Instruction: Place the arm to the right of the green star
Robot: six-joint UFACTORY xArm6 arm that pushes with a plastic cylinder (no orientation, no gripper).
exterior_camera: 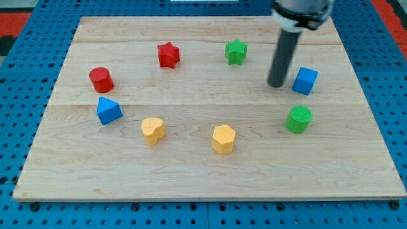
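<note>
The green star [236, 51] lies near the top middle of the wooden board [203, 172]. My tip [276, 84] rests on the board to the right of the star and a little below it, with a clear gap between them. The blue cube [305, 81] sits just right of my tip, close to it but apart.
A green cylinder [299, 119] lies below the blue cube. A red star [168, 55] and a red cylinder [101, 79] are at the left. A blue triangular block [109, 111], a yellow heart [152, 130] and a yellow hexagon [223, 138] lie lower down.
</note>
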